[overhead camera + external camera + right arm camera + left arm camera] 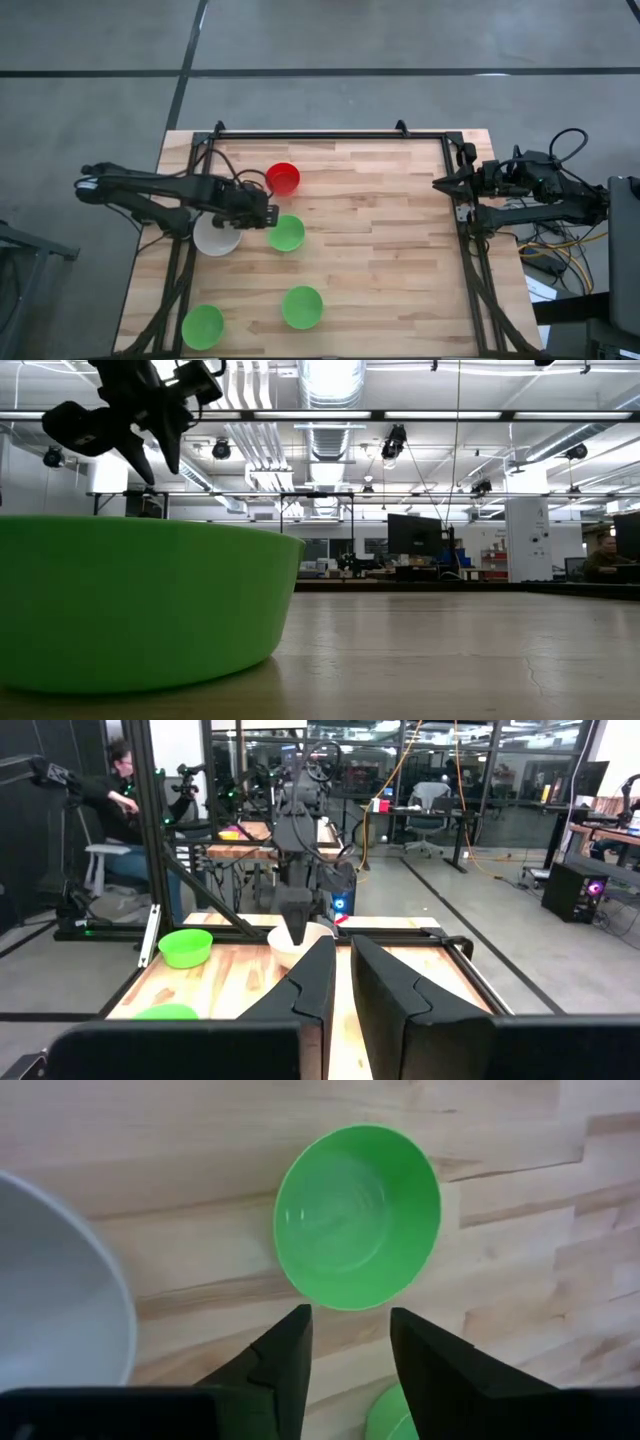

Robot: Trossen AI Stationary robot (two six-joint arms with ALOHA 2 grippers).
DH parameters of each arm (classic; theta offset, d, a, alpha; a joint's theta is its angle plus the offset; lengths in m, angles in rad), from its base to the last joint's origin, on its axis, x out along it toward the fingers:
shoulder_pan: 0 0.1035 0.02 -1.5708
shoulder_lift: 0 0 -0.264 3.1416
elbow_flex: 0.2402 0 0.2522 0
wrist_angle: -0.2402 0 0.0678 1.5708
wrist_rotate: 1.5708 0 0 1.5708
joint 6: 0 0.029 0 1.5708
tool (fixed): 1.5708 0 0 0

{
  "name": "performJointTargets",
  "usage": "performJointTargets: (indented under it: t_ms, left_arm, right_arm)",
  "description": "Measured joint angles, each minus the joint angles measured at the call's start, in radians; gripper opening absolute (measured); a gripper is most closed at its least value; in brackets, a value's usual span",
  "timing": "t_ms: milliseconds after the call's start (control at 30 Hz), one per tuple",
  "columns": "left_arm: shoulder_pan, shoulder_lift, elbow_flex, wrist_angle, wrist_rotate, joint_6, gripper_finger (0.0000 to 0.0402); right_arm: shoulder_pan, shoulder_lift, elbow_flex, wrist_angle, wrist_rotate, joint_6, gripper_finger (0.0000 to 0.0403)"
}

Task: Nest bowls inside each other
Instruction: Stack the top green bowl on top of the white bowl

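Hovering with fingers parted, left gripper (348, 1342) faces 1 glossy green bowl (358, 1215).

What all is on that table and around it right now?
Green bowls: three; one mid-table below the left tool, two near the front edge.
Red bowl: one, red, toward the back of the table, empty.
White bowl: one, pale grey-white, just left of the middle green bowl, partly under the left arm.
Table: one, light wood planks with a black frame.
Person: one, seated in the room beyond the table.
Left tool: one, dark, fingers apart, holding nothing, above the table between the white and middle green bowls.
Right tool: one, dark, parked at the table's right edge, fingers nearly together, holding nothing.
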Motion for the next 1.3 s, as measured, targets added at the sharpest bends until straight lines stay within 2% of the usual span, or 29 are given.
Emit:
performJointTargets:
  t_ms: [633,1100,1300]
  left_arm:
    - [0.052,0.131,0.0,0.046,0.062,0.024,0.0143]
    - [0.054,0.203,0.0,0.046,0.05,0.244,0.0143]
    - [0.056,0.221,0.0,0.04,0.027,0.277,0.0143]
  right_arm:
    - [0.0,0.0,0.0,0.0,0.0,0.0,0.0034]
    - [0.0,0.0,0.0,0.0,0.0,0.0,0.0034]
    - [0.0,0.0,0.0,0.0,0.0,0.0,0.0034]
